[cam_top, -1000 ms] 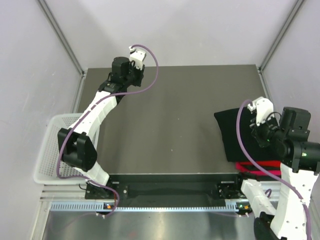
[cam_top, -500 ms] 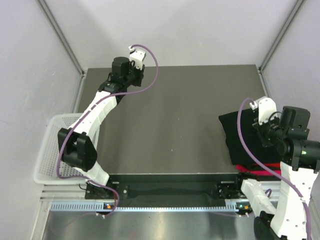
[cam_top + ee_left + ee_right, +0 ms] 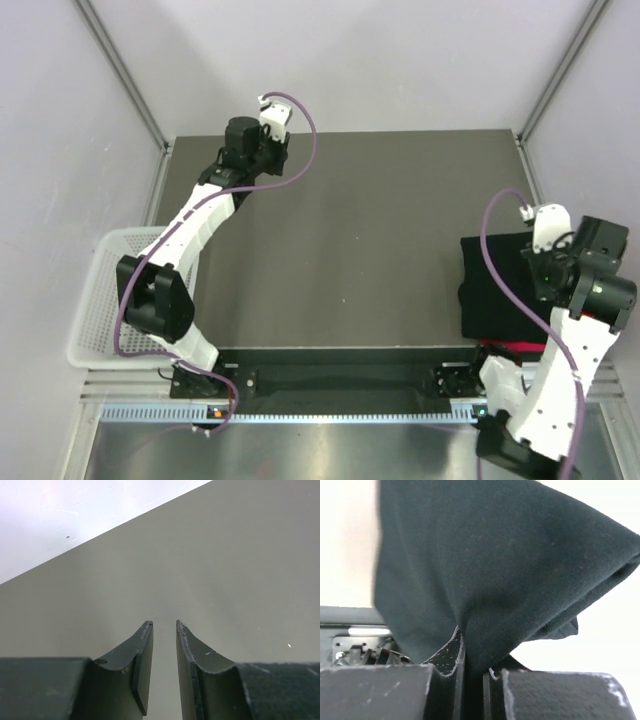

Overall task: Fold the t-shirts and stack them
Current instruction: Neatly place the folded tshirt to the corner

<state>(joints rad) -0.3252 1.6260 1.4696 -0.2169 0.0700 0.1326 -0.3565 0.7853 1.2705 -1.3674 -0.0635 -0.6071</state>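
Note:
My right gripper (image 3: pixel 474 665) is shut on a fold of the black t-shirt (image 3: pixel 500 565), which drapes over the fingers and fills most of the right wrist view. From above, the folded black t-shirt (image 3: pixel 497 290) hangs at the table's right edge, under the right gripper (image 3: pixel 537 283). A thin strip of red and magenta t-shirts (image 3: pixel 508 346) shows just below it. At the far left corner of the table, my left gripper (image 3: pixel 258 152) hovers with its jaws slightly apart. Nothing is between the left gripper (image 3: pixel 164 625) fingers, only bare tabletop.
A white mesh basket (image 3: pixel 98 300) hangs off the table's left side beside the left arm. The dark tabletop (image 3: pixel 350 250) is walled at the back and sides by pale panels. Both arm bases sit at the near rail (image 3: pixel 340 380).
The right gripper has carried the black t-shirt to the right and slightly nearer, over the red and magenta ones. The left arm has stayed still.

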